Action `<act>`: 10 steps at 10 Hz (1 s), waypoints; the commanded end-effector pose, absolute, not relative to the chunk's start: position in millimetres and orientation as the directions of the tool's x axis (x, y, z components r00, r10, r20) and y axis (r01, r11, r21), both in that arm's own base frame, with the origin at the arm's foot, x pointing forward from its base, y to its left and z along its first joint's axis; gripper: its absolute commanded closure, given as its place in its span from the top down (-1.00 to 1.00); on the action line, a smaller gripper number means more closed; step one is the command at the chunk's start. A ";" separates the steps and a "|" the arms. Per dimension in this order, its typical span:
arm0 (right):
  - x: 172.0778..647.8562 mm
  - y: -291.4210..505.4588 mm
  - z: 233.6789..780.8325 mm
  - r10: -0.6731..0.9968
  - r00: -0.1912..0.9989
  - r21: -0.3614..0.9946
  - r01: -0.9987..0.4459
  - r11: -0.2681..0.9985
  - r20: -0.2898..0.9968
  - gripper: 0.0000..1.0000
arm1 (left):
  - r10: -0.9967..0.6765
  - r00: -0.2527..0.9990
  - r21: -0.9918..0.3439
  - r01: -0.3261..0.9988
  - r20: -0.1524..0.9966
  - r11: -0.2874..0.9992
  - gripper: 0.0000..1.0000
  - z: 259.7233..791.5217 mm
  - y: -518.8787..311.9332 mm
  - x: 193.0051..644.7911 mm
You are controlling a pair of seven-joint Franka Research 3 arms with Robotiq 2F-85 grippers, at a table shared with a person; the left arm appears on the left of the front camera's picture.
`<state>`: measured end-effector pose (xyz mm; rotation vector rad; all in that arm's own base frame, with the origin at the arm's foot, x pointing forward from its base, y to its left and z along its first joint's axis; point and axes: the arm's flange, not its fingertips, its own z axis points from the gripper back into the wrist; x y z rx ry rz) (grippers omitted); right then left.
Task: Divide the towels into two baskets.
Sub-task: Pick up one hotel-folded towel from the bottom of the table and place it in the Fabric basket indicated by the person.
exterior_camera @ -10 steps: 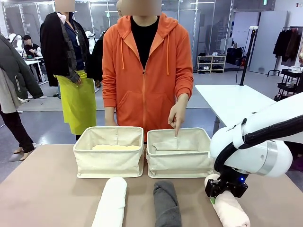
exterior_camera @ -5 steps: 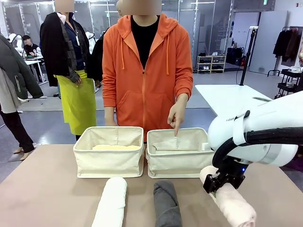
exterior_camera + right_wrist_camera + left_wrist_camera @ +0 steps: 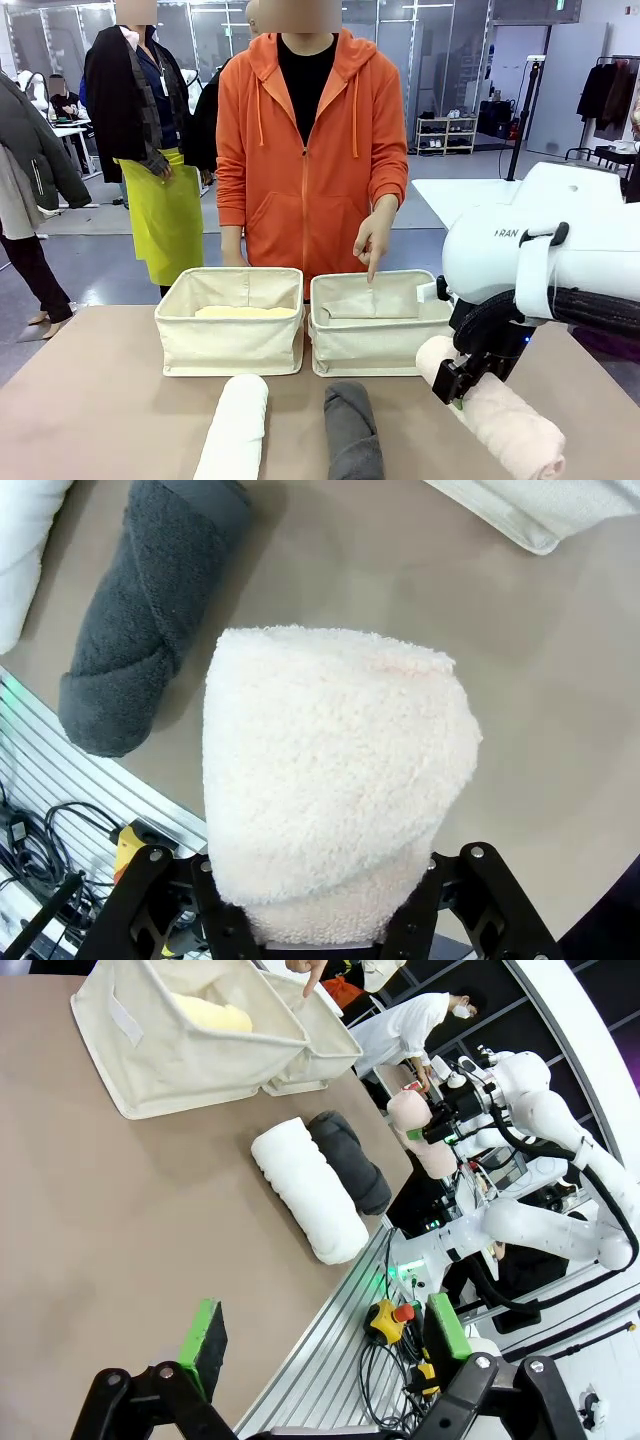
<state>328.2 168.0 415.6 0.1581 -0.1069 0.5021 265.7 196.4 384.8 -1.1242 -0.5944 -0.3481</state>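
1. Across the far half of the table, we see two cream canvas bins side by side. The left basket holds the pale yellow towel, which lies low inside it.
2. The right basket shows us bare canvas inside (the person's hand points one finger down over its far rim).
3. Nearer our side, the white towel lies in front of the left bin and the dark grey towel in front of the right one. They lie parallel but apart.
4. The right gripper is clamped around the pale pink towel. The roll slants, its far end just beside the right bin's front corner, and it seems raised off the tabletop.
5. The left gripper hangs over the table's near edge with its jaws spread wide, gripping nothing, well apart from the rolls.
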 end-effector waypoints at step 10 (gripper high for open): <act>408.3 241.9 492.0 0.951 0.268 -0.292 -0.907 0.303 0.154 -0.44 | 0.039 0.791 -0.735 0.548 0.611 0.399 1.00 385.7 198.5 265.2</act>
